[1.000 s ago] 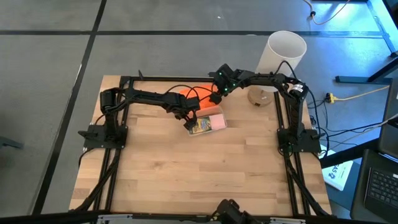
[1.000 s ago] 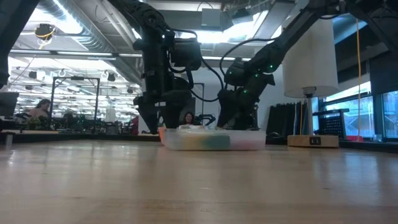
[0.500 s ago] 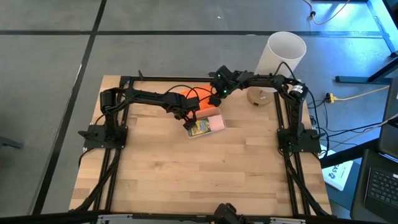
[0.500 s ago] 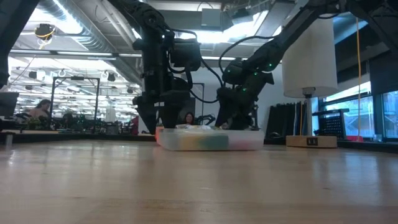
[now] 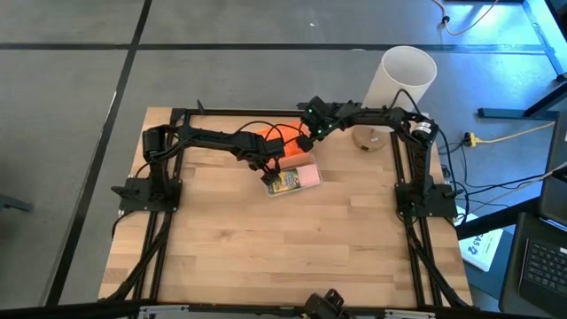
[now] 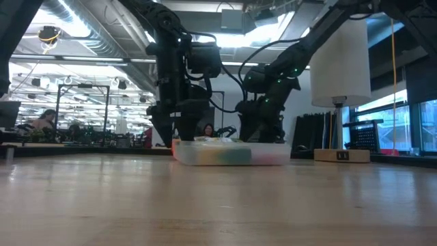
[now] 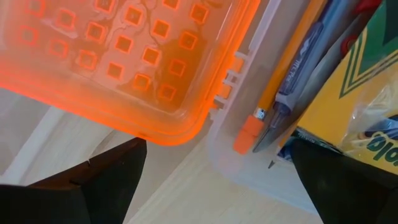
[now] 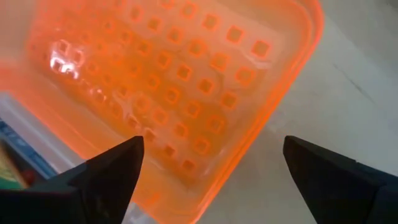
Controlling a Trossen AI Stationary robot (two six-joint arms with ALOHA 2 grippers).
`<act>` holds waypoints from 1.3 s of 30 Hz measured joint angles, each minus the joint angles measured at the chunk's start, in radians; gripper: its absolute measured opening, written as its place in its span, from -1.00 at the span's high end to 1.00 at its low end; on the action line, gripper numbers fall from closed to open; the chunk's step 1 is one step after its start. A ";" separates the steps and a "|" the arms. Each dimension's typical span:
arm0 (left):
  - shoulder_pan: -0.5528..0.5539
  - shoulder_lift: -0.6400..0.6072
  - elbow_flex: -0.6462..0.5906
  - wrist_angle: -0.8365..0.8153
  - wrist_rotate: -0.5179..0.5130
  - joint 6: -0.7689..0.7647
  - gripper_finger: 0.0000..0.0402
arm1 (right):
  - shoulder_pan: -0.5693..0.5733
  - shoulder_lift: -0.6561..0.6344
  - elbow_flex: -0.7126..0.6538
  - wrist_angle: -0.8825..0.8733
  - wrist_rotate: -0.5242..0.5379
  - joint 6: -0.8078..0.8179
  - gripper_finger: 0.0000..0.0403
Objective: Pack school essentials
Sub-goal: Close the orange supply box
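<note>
A clear plastic box [image 5: 292, 179] lies on the wooden table, its orange lid [image 5: 270, 137] swung open behind it. In the box lie a yellow-green crayon box [image 7: 354, 106], an orange pencil [image 7: 280, 81], a purple pen [image 7: 305, 68] and a pink pad [image 5: 306, 174]. My left gripper [image 7: 217, 180] is open, low over the box's left rear corner by the lid's hinge. My right gripper [image 8: 214, 174] is open above the lid's [image 8: 174, 81] far right corner. The scissors show beside the pen. My left gripper stands with one finger [image 7: 93, 180] on each side of the box's corner [image 7: 224, 155]. I cannot tell whether a finger touches the box. My right gripper touches nothing.
A tall white cylinder [image 5: 400, 75] stands on a wooden base [image 5: 368, 137] at the table's far right corner, close behind my right arm. Black frame rails [image 5: 159, 204] run along the table's left and right sides. The near half of the table [image 5: 283, 248] is bare wood.
My right gripper is still about where it was, over the orange lid. The box and my left gripper stay about where they were.
</note>
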 joint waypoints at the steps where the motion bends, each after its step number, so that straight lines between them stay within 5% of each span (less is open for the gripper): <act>1: 0.000 0.000 0.000 0.000 0.000 0.000 -0.96 | 0.004 0.000 0.000 0.000 0.012 0.000 -0.91; 8: 0.000 0.000 0.000 -0.001 0.000 0.000 -0.96 | 0.035 0.000 0.000 0.000 0.070 0.000 -0.71; 27: -0.040 0.000 0.000 -0.005 0.001 -0.011 -0.96 | 0.040 0.000 0.000 0.001 0.123 0.033 0.59; 39: -0.039 -0.032 0.000 -0.022 -0.003 0.010 -0.96 | 0.040 0.000 0.000 0.007 0.126 0.033 0.82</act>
